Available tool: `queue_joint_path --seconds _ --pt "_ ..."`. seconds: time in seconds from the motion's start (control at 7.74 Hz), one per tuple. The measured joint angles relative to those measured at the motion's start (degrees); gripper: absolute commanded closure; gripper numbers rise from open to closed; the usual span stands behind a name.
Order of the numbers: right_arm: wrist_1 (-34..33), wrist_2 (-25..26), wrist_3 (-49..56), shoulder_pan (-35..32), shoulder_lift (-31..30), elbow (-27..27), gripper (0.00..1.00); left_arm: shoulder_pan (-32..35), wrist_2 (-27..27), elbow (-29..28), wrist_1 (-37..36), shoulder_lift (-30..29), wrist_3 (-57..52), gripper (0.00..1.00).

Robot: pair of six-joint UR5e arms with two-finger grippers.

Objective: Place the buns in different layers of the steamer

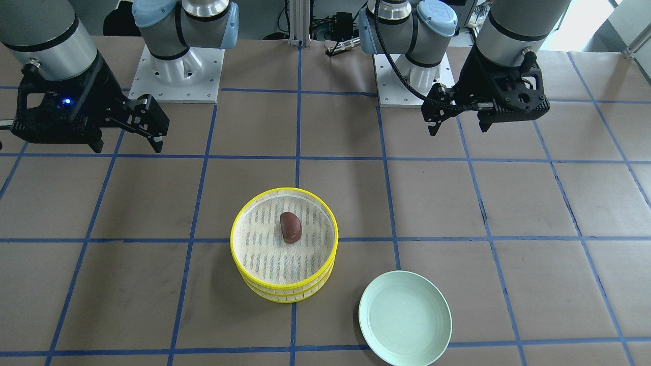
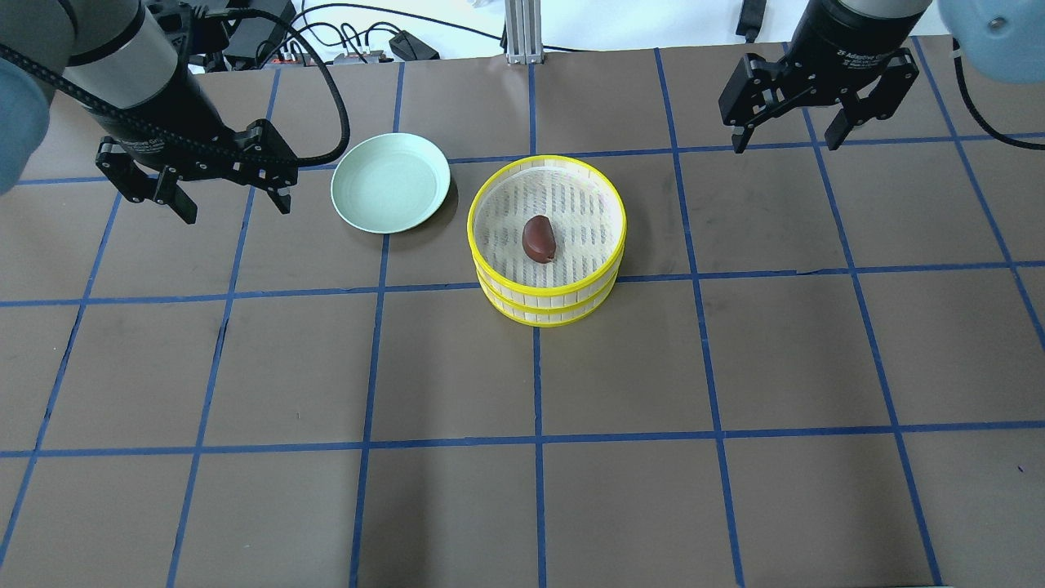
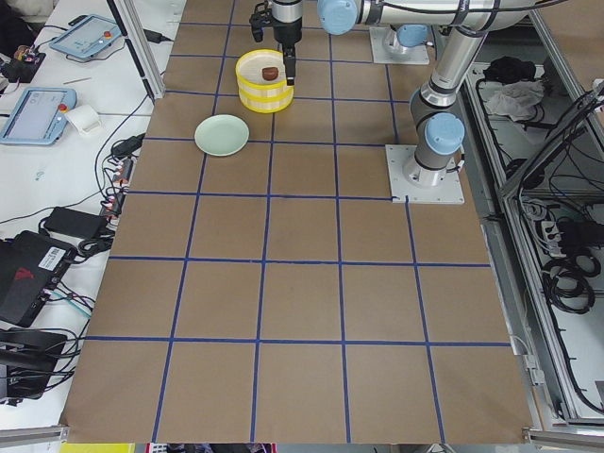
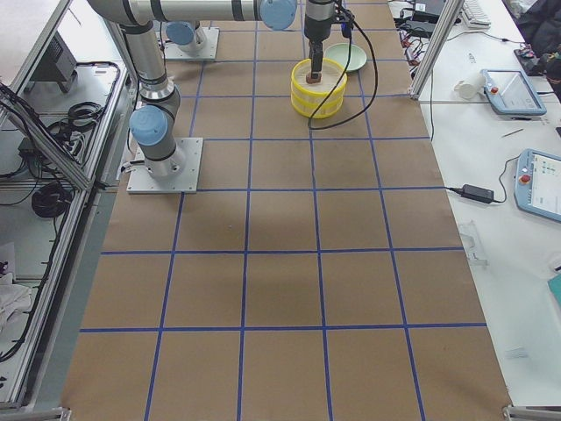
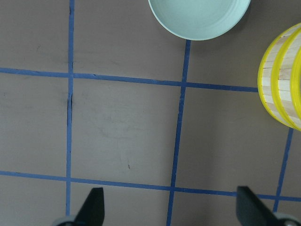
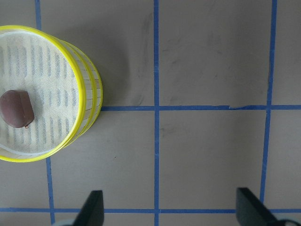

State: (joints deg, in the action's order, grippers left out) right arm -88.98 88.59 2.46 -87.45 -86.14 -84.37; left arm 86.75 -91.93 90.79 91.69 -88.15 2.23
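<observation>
The steamer [image 2: 547,300] is two yellow-rimmed trays stacked one on the other at the table's middle. The dark reddish-brown bun [image 2: 539,238] lies on the slatted bottom of the top tray; it also shows in the front view [image 1: 290,227] and the right wrist view [image 6: 16,109]. The cream-white bun is out of view. My left gripper [image 2: 237,204] is open and empty, raised left of the plate. My right gripper [image 2: 785,143] is open and empty, raised to the far right of the steamer. Both are well apart from the steamer.
A pale green plate [image 2: 390,181] with nothing on it sits just left of the steamer, near my left gripper. The table is brown paper with a blue tape grid. Robot bases [image 1: 175,71] stand at the table's robot-side edge.
</observation>
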Motion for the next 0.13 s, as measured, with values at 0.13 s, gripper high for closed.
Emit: queue_joint_path --seconds 0.13 --pt "-0.01 0.0 0.0 0.0 0.01 0.0 0.0 0.0 0.0 0.0 -0.01 0.0 -0.02 0.0"
